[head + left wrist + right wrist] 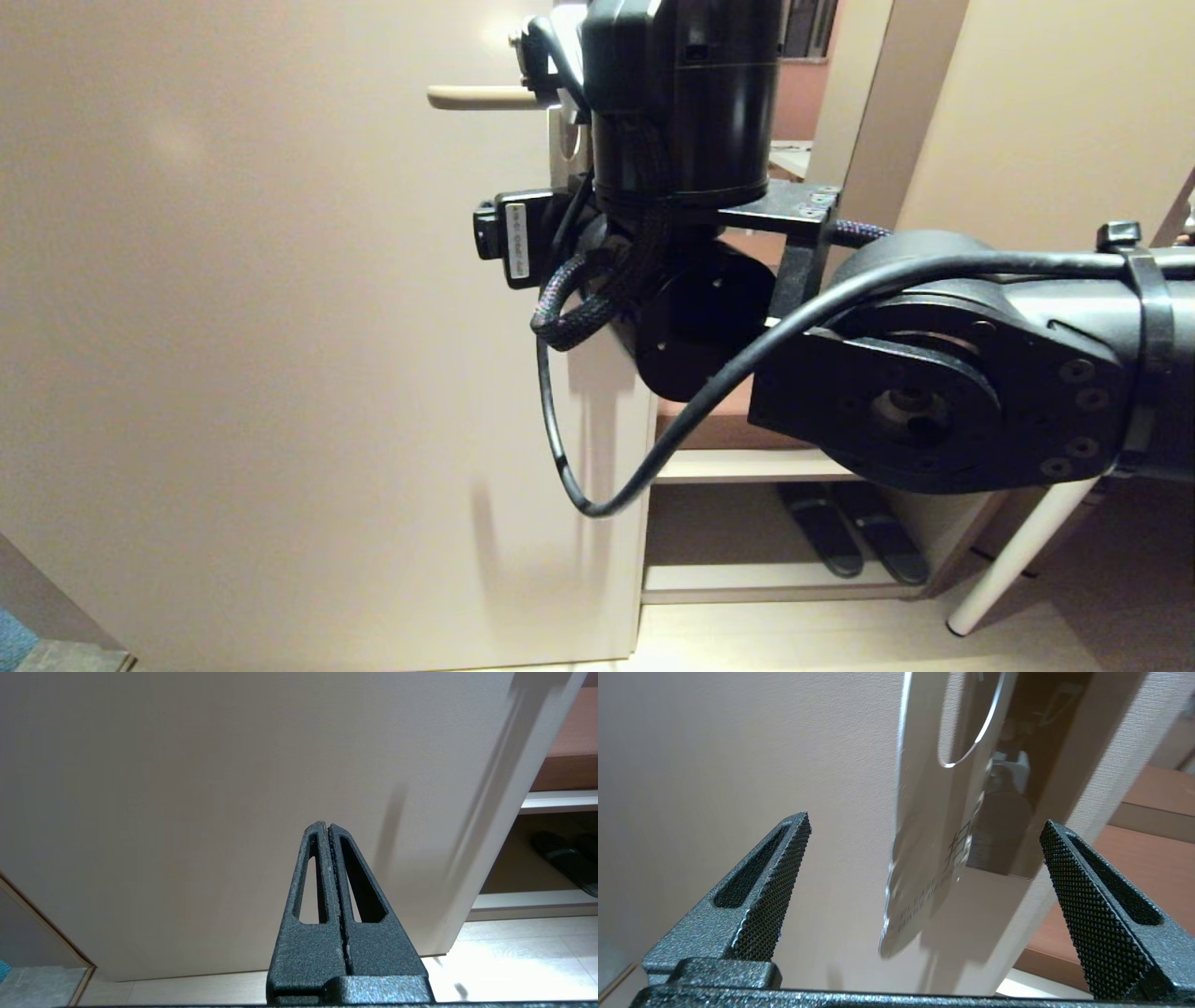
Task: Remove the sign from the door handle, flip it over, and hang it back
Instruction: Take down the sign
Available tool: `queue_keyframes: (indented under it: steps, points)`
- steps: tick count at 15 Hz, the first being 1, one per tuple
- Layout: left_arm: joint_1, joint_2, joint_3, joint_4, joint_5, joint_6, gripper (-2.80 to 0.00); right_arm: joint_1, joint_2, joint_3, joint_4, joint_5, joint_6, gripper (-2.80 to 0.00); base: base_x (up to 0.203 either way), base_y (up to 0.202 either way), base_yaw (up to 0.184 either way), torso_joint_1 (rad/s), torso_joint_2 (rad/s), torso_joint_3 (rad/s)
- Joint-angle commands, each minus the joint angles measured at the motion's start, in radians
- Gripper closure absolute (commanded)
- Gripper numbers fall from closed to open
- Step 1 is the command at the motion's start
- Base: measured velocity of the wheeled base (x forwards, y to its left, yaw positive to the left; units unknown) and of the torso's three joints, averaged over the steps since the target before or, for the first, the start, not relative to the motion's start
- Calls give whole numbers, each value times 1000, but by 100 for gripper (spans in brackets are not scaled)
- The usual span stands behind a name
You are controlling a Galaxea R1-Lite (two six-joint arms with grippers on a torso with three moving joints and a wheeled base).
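White-faced sign [931, 826] hanging centre frame in the right wrist view, between the wide-spread fingers of the right gripper [924, 826], untouched. Door handle [485, 97] at upper centre of the head view. Approach step, removal not begun. Next: closing on the sign's lower end, then lifting off. Left gripper [329, 830] pressed shut, idle.

Cream door [280, 327], pale wood floor [822, 639], open shelf [738, 465] with dark slippers [854, 537], white table leg [1018, 555]
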Motion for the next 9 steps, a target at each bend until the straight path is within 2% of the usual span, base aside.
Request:
queue_keyframes:
  steps: [1,3,9]
  points:
    - [0,2,0,-1,1,0,0,0,19,-17,-1,-24,0,-280,0,0,0,0,0,0]
    - [0,2,0,-1,1,0,0,0,31,-28,-3,-55,0,-280,0,0,0,0,0,0]
    - [0,2,0,0,1,0,0,0,46,-31,-44,-66,-9,-280,0,0,0,0,0,0]
